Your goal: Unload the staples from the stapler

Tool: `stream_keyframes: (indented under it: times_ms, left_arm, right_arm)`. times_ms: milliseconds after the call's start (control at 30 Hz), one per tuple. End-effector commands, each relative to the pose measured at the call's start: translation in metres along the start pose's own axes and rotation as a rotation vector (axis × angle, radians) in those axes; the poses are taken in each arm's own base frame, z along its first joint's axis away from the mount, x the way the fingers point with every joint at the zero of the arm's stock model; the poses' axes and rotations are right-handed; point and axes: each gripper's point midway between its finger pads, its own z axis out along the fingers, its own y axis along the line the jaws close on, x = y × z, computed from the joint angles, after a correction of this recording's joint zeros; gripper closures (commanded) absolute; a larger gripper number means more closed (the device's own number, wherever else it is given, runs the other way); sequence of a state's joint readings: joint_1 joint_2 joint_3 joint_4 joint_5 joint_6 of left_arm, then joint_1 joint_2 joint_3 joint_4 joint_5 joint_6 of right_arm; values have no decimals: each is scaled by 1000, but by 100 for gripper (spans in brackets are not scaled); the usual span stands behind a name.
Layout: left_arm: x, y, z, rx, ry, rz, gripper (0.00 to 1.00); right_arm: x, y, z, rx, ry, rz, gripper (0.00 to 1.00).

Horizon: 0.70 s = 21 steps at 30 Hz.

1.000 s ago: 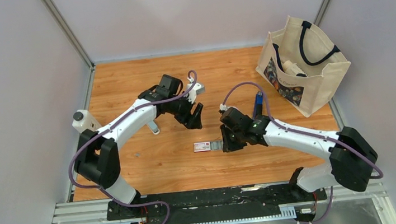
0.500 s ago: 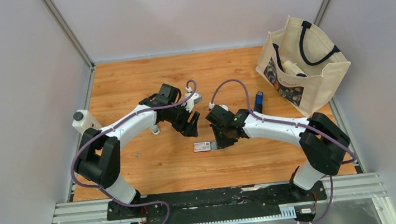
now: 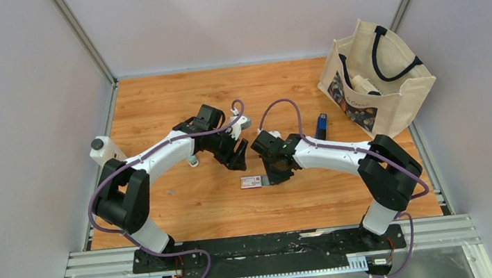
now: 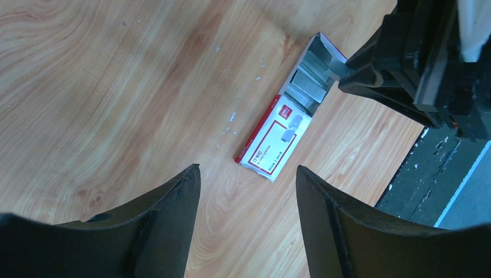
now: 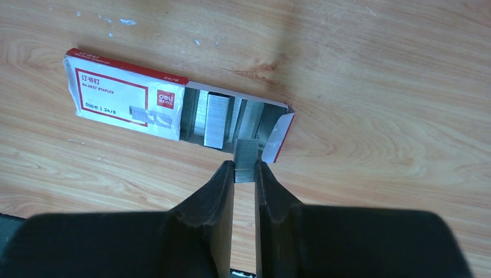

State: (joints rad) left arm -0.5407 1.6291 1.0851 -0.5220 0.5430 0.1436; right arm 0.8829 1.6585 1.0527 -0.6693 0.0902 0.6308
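Near centre frame, the right hand (image 5: 244,169), pinching a short silver-grey metal staple strip (image 5: 245,154), meets the open tray of the red-and-white cardboard box (image 5: 124,101), so unloading seems nearly done.

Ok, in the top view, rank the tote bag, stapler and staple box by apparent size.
Largest by far: tote bag.
Then stapler and staple box: both small and about alike, so unranked.

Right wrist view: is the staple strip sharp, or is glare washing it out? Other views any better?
Right wrist: staples sharp, no glare, ridges readable; the jaws are dark, soft-edged. Left wrist: box crisp, near jaws blurred. Top external: even light, soft shadows, staples too small to resolve.
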Motion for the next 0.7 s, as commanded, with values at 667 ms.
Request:
stream_keyframes:
  times_ms: [667]
  left_arm:
    - [-17,-9,-12,26,-71,54,33]
  right_arm:
    - [-15,4,2,40,-14,-30,92]
